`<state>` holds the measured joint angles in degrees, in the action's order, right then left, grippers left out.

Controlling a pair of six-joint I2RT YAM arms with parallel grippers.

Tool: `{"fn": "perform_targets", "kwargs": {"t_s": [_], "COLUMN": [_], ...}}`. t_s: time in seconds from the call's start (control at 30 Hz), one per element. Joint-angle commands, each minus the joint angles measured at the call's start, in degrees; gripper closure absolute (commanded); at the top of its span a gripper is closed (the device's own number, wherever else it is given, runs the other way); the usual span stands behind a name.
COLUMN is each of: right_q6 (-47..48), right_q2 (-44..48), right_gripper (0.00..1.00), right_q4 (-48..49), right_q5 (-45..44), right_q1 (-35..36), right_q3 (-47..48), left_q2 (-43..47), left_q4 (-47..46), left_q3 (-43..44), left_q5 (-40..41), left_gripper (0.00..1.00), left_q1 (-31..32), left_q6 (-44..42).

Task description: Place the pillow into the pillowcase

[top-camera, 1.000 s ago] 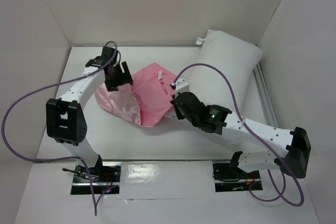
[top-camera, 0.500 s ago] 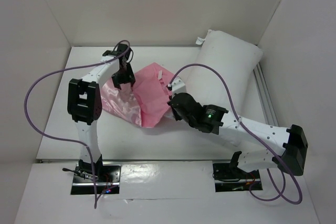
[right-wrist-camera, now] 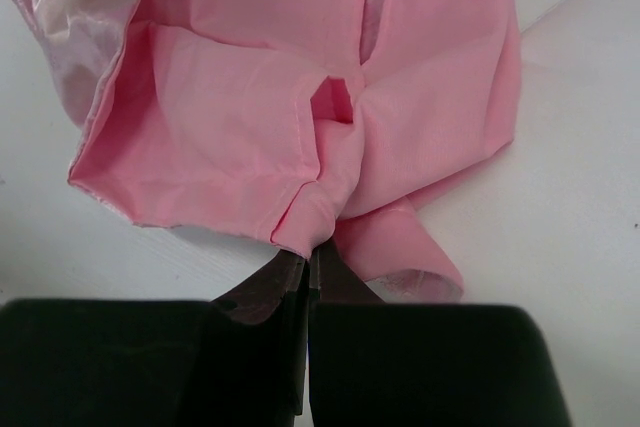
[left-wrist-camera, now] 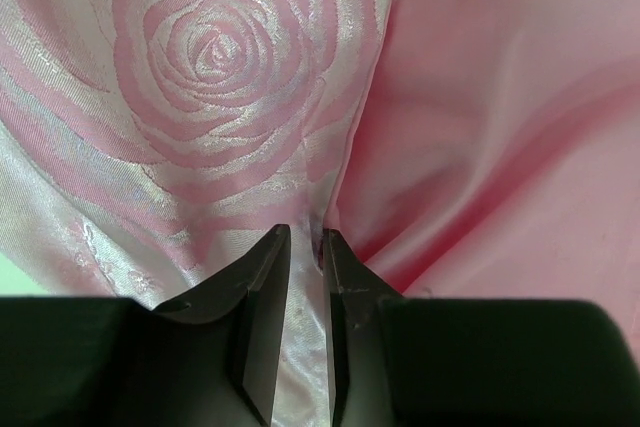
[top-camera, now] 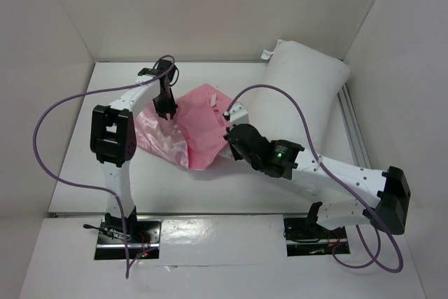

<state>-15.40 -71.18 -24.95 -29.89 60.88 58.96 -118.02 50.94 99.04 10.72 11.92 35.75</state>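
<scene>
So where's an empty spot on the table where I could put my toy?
The table is bare in front of the pillowcase, toward the near edge, and behind it by the back wall. Crowded: the middle, where the left gripper is at the pillowcase's edge and the right gripper pinches the pillowcase, and the far right, filled by the pillow.

One white pillow [top-camera: 302, 96], one pink pillowcase [top-camera: 203, 131], two robot arms [top-camera: 112, 134] [top-camera: 350, 180], two purple cables [top-camera: 36, 138] [top-camera: 266, 87], one table [top-camera: 210, 188]
</scene>
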Motion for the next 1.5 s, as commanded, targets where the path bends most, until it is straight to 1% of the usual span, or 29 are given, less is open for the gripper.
{"fn": "perform_targets", "kwargs": {"t_s": [0.0, 0.07, 0.13, 0.27, 0.3, 0.37, 0.43, 0.47, 0.6, 0.63, 0.7, 0.73, 0.77, 0.83, 0.87, 0.9, 0.93, 0.97, 1.0, 1.07, 1.1, 1.13, 1.2, 1.23, 1.3, 1.33, 1.37, 1.4, 1.47], "right_q6": [-0.5, -0.5, -0.5, -0.5, -0.5, -0.5, -0.5, -0.5, 1.3, 2.2, 5.7, 7.1, 10.6, 14.5, 15.7, 17.2, 17.2, 17.9, 18.6, 19.4, 19.4, 19.4, 19.4, 19.4, 18.9, 18.3, 17.8, 17.0, 12.8], "right_q2": [0.3, 0.3, 0.3, 0.3, 0.3, 0.3, 0.9, 0.9, -0.1, -0.8, -4.5, -5.9, -7.1, -10.2, -11.1, -11.8, -13.0, -13.6, -14.2, -14.7, -14.0, -12.5, -10.7, -9.8, -7.3, -6.6, -5.5, -5.5, -4.9], "right_gripper": [1.00, 1.00, 1.00, 1.00, 1.00, 1.00, 1.00, 1.00, 1.00, 1.00, 1.00, 1.00, 1.00, 1.00, 1.00, 1.00, 1.00, 1.00, 1.00, 1.00, 1.00, 1.00, 1.00, 1.00, 1.00, 1.00, 1.00, 1.00, 1.00], "right_q4": [0.3, 0.3, 0.3, 0.3, 0.3, 0.3, 0.3, 0.3, 0.9, 1.4, 1.4, 2.2, 3.1, 5.8, 8.7, 10.1, 11.7, 13.8, 14.4, 16.3, 17.0, 17.6, 18.3, 18.3, 16.4, 15.7, 15.0, 14.5, 14.5], "right_q5": [-2.1, -2.1, -2.1, -2.1, -2.1, -2.1, -2.7, -3.3, -5.4, -6.1, -6.7, -5.2, -4.0, -1.1, -0.4, 1.4, 5.5, 6.8, 7.3, 7.8, 8.4, 9.3, 13.3, 13.3, 15.2, 15.2, 15.2, 14.4, 15.1], "right_q1": [0.6, 0.6, 0.6, 0.6, 0.6, 0.6, 0.6, 0.6, 0.6, 0.6, -3.2, -5.3, -10.1, -14.8, -17.1, -21.5, -23.5, -25.9, -26.5, -26.5, -26.5, -26.5, -26.5, -24.7, -22.5, -19.3, -17.4, -15.4, -9.9], "right_q3": [2.7, 2.7, 2.7, 2.7, 3.3, 3.3, 3.3, 3.3, 4.7, 5.3, 9.8, 12.1, 17.1, 21.9, 27.0, 29.6, 31.9, 36.6, 38.8, 41.5, 41.5, 40.7, 36.6, 35.0, 31.2, 26.7, 24.3, 21.9, 14.5], "left_q2": [0.4, -0.7, -1.5, -2.8, -3.5, -3.5, -3.5, -3.5, -2.8, -2.7, -2.0, -2.9, -3.8, -7.5, -8.0, -8.0, -6.5, -2.0, 0.3, 4.5, 5.6, 6.7, 9.9, 13.6, 17.0, 18.3, 21.0, 22.5, 25.9], "left_q4": [0.7, 0.7, 0.7, -0.5, -0.5, -0.5, -0.5, 0.0, 3.5, 4.1, 6.3, 7.1, 7.9, 9.9, 9.9, 7.9, 5.0, -2.1, -5.6, -10.9, -11.5, -11.5, -13.7, -15.9, -16.7, -16.7, -16.7, -16.0, -14.5], "left_q3": [2.1, 2.1, 2.6, 3.3, 3.8, 3.8, 4.4, 5.3, 10.3, 13.7, 18.9, 26.0, 30.5, 40.6, 48.7, 50.6, 50.1, 46.5, 44.5, 43.9, 44.6, 44.6, 40.9, 38.4, 31.0, 28.8, 26.3, 20.7, 13.1], "left_q5": [-1.3, -2.2, -3.5, -4.7, -5.3, -5.3, -4.7, -4.7, -2.6, -2.6, -2.6, -3.7, -5.9, -9.6, -13.8, -16.3, -18.4, -22.4, -24.8, -29.6, -29.6, -30.5, -33.2, -33.9, -34.4, -34.5, -33.8, -33.7, -28.8], "left_gripper": [0.68, 0.56, 0.51, 0.52, 0.60, 0.71, 0.93, 1.00, 1.00, 1.00, 1.00, 1.00, 1.00, 1.00, 1.00, 1.00, 1.00, 1.00, 1.00, 1.00, 1.00, 1.00, 1.00, 1.00, 1.00, 1.00, 1.00, 1.00, 1.00], "left_q1": [-0.1, -0.1, -0.1, -0.1, -0.1, -0.1, -0.1, -0.1, -2.0, -2.6, -5.0, -6.0, -7.2, -10.9, -12.3, -15.1, -16.4, -17.7, -20.7, -24.4, -24.4, -26.7, -29.4, -32.3, -34.7, -35.7, -37.3, -37.9, -38.6], "left_q6": [-2.0, -2.5, -2.5, -2.5, -2.5, -2.5, -2.5, -3.0, -3.7, -3.7, -5.2, -5.7, -5.7, -7.0, -7.0, -6.5, -6.5, -5.1, -2.8, -0.3, -0.2, 0.5, 1.6, 2.1, 2.7, 1.5, 0.8, -0.1, -1.6]}}
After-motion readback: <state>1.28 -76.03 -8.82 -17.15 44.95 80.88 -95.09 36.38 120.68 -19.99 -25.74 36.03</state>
